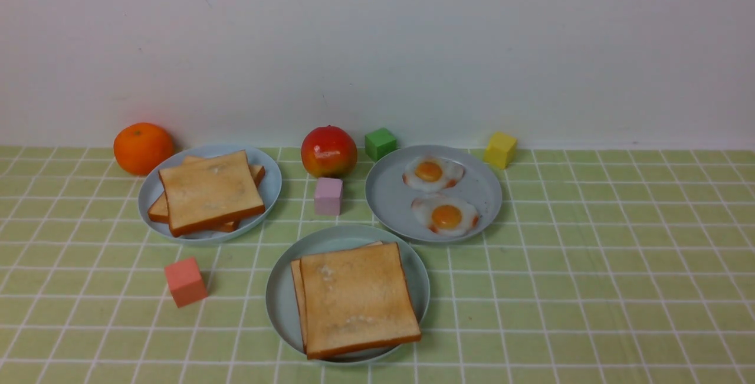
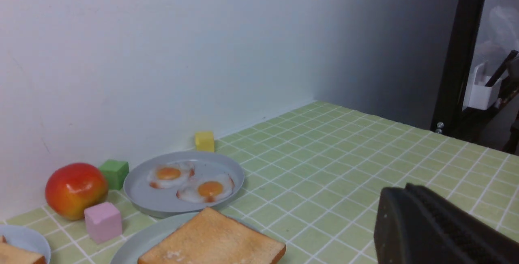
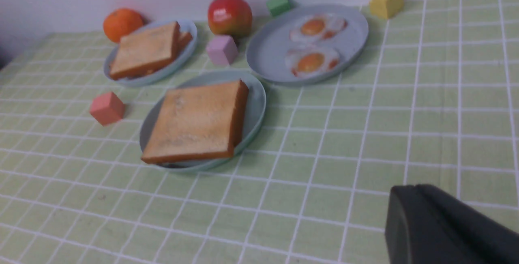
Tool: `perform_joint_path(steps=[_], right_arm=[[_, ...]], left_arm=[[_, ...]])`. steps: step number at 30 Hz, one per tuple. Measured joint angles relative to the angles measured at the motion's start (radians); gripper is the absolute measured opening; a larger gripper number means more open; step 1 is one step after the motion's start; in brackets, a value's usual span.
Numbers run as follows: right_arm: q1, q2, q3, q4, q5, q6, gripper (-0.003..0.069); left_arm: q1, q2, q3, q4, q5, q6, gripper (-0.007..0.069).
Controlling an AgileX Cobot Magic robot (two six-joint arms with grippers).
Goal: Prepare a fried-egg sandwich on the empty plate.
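Note:
On the pale mint plate (image 1: 279, 296) at the front centre, two toast slices lie stacked, the top one (image 1: 354, 298) covering most of the lower one (image 1: 296, 289). Nothing between them can be seen. Two fried eggs (image 1: 429, 171) (image 1: 446, 216) rest on a grey-blue plate (image 1: 389, 198) behind it to the right. Neither gripper shows in the front view. My left gripper (image 2: 405, 189) is shut and empty, hovering right of the toast (image 2: 213, 241). Also shut and empty, my right gripper (image 3: 413, 187) hangs over bare cloth, nearer than the stacked toast (image 3: 198, 122).
A third plate (image 1: 270, 186) at the back left carries more toast (image 1: 209, 190). Along the wall sit an orange (image 1: 143, 148), an apple (image 1: 328, 151), a green cube (image 1: 380, 143) and a yellow cube (image 1: 500, 149). A pink cube (image 1: 328, 196) and a red cube (image 1: 186, 281) stand between the plates.

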Motion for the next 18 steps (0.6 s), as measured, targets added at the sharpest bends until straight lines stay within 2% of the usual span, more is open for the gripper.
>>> perform_joint_path(steps=[5,9,14,18], right_arm=[[0.000,-0.002,0.113,-0.001,-0.054,0.000,0.0023],[-0.066,-0.041,0.177,-0.056,-0.121,-0.003,0.0018],[-0.286,-0.146,0.319,-0.049,-0.284,-0.106,-0.0014],[-0.358,-0.206,0.400,-0.029,-0.287,-0.190,-0.0013]], left_arm=[[0.000,0.000,0.001,-0.001,0.008,0.000,-0.0013],[0.000,0.000,0.001,-0.001,0.009,0.000,-0.0013],[0.000,0.000,0.001,-0.001,0.010,0.000,-0.0013],[0.000,0.000,0.001,-0.001,0.010,0.000,-0.0012]])
